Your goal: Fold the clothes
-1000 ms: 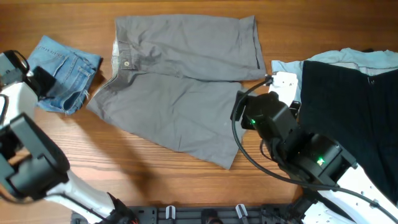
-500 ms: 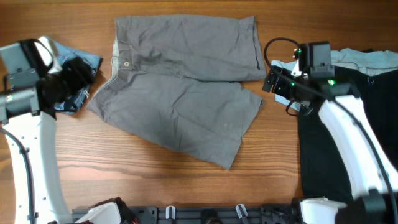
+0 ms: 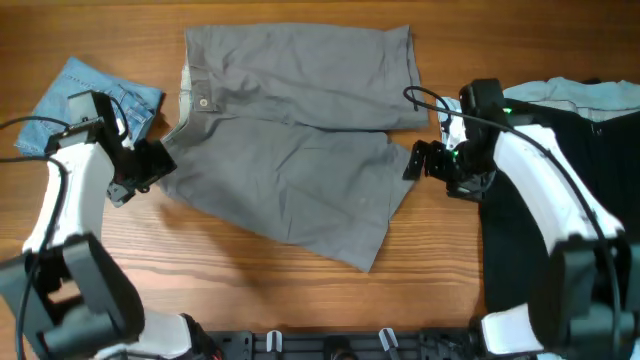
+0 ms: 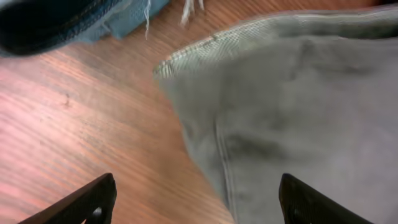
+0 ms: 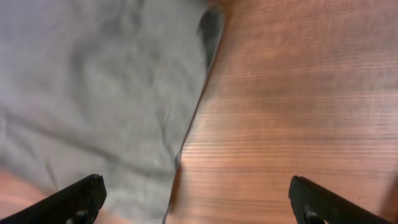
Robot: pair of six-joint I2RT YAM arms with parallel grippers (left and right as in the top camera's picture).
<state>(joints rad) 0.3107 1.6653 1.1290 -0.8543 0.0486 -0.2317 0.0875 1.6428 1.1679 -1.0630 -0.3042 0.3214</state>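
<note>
The grey-taupe shorts (image 3: 290,130) lie spread on the wooden table, waistband and button to the left, legs to the right. My left gripper (image 3: 158,160) is open just above the waistband's lower-left corner (image 4: 261,124); the fingers straddle the fabric edge and bare wood. My right gripper (image 3: 412,160) is open at the right edge of the lower leg; the hem (image 5: 112,93) runs between its fingers, with wood on the right side.
Light-blue denim shorts (image 3: 95,105) lie at the far left, beside my left arm. A black garment (image 3: 560,190) on a pale blue shirt (image 3: 560,92) covers the right side. A black rail (image 3: 330,345) runs along the front edge.
The left arm has swung inward and the right has come down. The left gripper went from over the denim to the waistband corner. The right gripper came down from above the grey shorts' right edge to the leg hem.
</note>
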